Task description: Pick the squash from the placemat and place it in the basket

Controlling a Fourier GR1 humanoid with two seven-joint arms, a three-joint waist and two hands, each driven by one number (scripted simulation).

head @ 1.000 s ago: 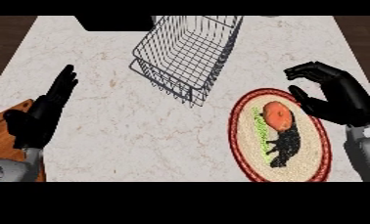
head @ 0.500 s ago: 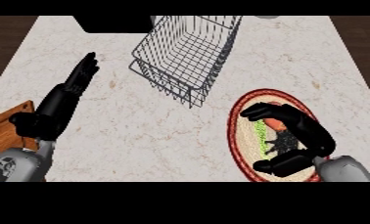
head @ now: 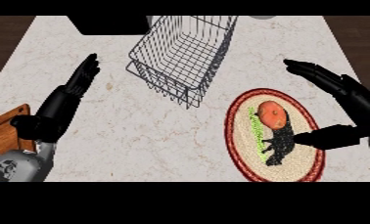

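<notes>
Head view: marble-patterned surface (head: pixel 145 135) seen from steeply above, with forearms entering from the left and right sides.
Basket: wire basket (head: pixel 184 54) stands at the upper middle of the surface; through its mesh only the surface shows, and nothing lies inside it.
Placemat: oval placemat (head: pixel 307 162) with a red rim lies at the lower right, just beside the basket's near corner but apart from it.
Squash: orange squash (head: pixel 271 113) rests on the upper half of the placemat; it looks nearly round, so no clear long axis or pointing direction can be read.
Other marks on the mat: a green strip (head: pixel 256 126) runs beside the squash, and a black animal-like figure shows below it.
Right robot hand: right robot hand (head: pixel 339 91) is released, fingers straight and spread above the mat's right side, thumb reaching toward the squash without touching it; partly cut off by the right edge.
Left robot hand: left robot hand (head: pixel 66 100) rests released at the left, fingers straight.
Hard to make out: a brown object (head: pixel 13 125) at the left edge and a dark box (head: pixel 108 24) at the top are cut off.
</notes>
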